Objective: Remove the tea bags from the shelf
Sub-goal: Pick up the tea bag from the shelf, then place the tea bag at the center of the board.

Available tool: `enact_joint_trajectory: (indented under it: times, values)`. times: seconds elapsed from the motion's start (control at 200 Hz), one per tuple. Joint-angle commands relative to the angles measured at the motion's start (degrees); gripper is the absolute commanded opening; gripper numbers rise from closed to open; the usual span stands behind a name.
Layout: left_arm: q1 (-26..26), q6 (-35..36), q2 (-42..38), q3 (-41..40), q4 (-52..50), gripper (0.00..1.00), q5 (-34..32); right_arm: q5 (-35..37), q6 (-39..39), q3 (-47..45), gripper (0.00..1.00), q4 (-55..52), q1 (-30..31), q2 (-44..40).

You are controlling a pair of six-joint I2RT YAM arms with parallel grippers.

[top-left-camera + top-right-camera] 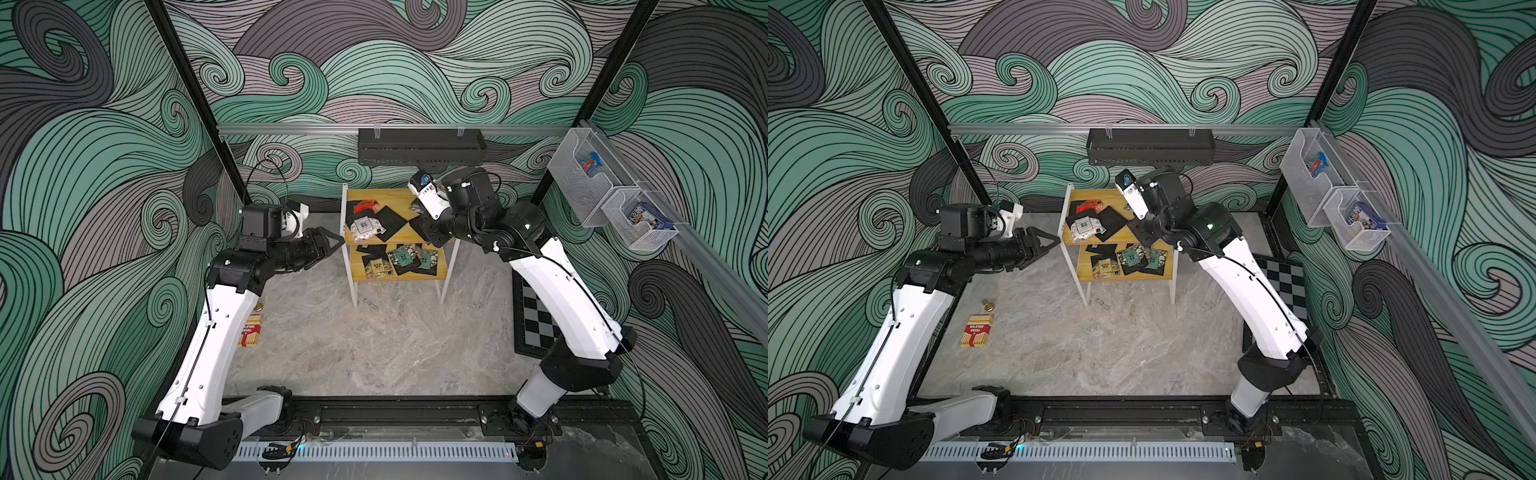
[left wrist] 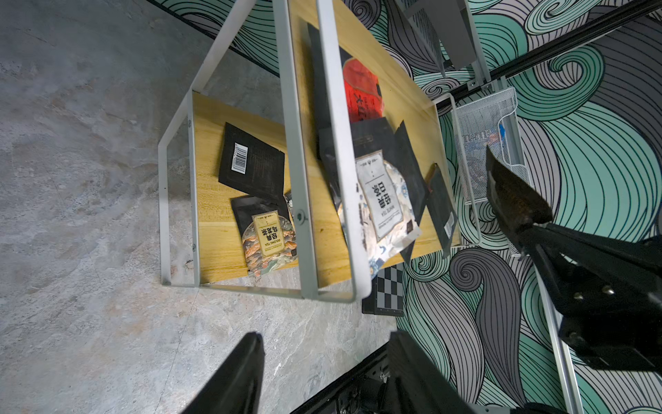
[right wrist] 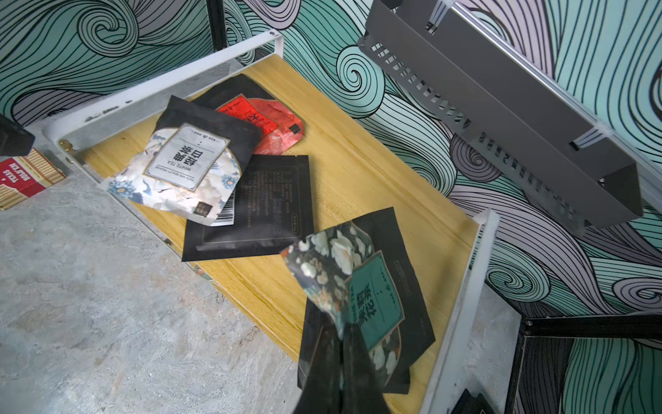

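Note:
The shelf [image 1: 397, 198] is a two-tier rack of yellow boards on white legs at the back of the table. Its top board carries a red tea bag [image 1: 365, 205], a white-label one [image 1: 365, 227] and black-backed ones [image 1: 388, 222]. The lower board holds teal-label bags [image 1: 403, 255] and a gold-label bag [image 1: 377, 266]. My right gripper [image 3: 345, 329] is shut on a teal-label tea bag [image 3: 372, 304], lifted at a tilt over the top board's right end, above another black bag. My left gripper [image 1: 330, 240] is open and empty, just left of the shelf's frame [image 2: 304, 179].
A red-and-cream striped box [image 1: 977, 330] and a small brass piece [image 1: 988, 306] lie on the table by the left arm. A chessboard [image 1: 536, 320] lies under the right arm. A dark grey tray [image 1: 419, 145] hangs on the back wall above the shelf. Clear bins [image 1: 590, 183] hang at right.

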Motion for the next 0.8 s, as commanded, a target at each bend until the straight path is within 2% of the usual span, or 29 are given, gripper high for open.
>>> enact_joint_trajectory:
  times: [0.0, 0.14, 0.445, 0.796]
  values:
    - [-0.3, 0.17, -0.61, 2.2, 1.25, 0.62, 0.66, 3.95, -0.1, -0.07, 0.0, 0.79, -0.33, -3.3]
    - [-0.3, 0.09, -0.38, 2.75, 1.42, 0.65, 1.06, 4.83, 3.17, -5.61, 0.0, 1.76, -5.04, -7.71]
    - [-0.3, -0.01, -0.14, 2.79, 1.87, 0.72, 2.84, -1.77, 10.76, -28.22, 0.0, 8.6, -20.16, -18.37]
    - [-0.29, 0.59, -1.43, 0.79, 2.75, 0.81, 3.57, -6.47, 17.17, -48.78, 0.0, 19.27, -27.44, -19.94]
